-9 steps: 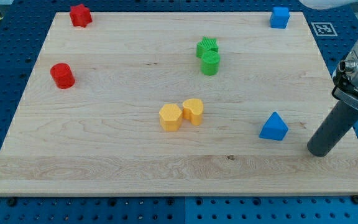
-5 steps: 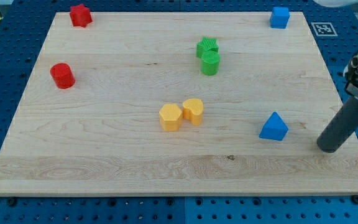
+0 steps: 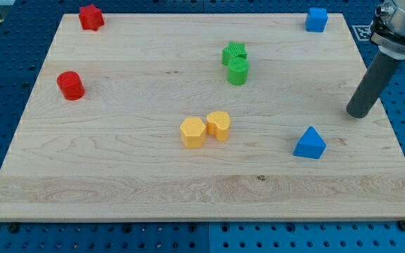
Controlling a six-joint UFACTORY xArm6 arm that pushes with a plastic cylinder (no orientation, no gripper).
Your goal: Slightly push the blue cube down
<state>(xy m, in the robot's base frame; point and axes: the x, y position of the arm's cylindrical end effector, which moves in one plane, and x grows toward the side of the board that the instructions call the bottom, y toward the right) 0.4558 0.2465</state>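
We find the blue cube (image 3: 316,19) at the board's (image 3: 118,176) top right corner, close to the top edge, with no other block near it. Our tip (image 3: 358,114) rests on the wood near the right edge, well below the cube and slightly to its right, touching no block. The rod (image 3: 371,81) is a plain dark cylinder (it has no jaws to spread or press, and it holds nothing). The blue triangle (image 3: 309,143) lies below and left of the tip, apart from it. Two green blocks (image 3: 235,63) touch one another above centre. Two yellow blocks (image 3: 205,128) sit side by side near centre. The red cylinder (image 3: 69,85) stands at the left, and a red block (image 3: 91,17) occupies the top left corner (its shape is unclear).
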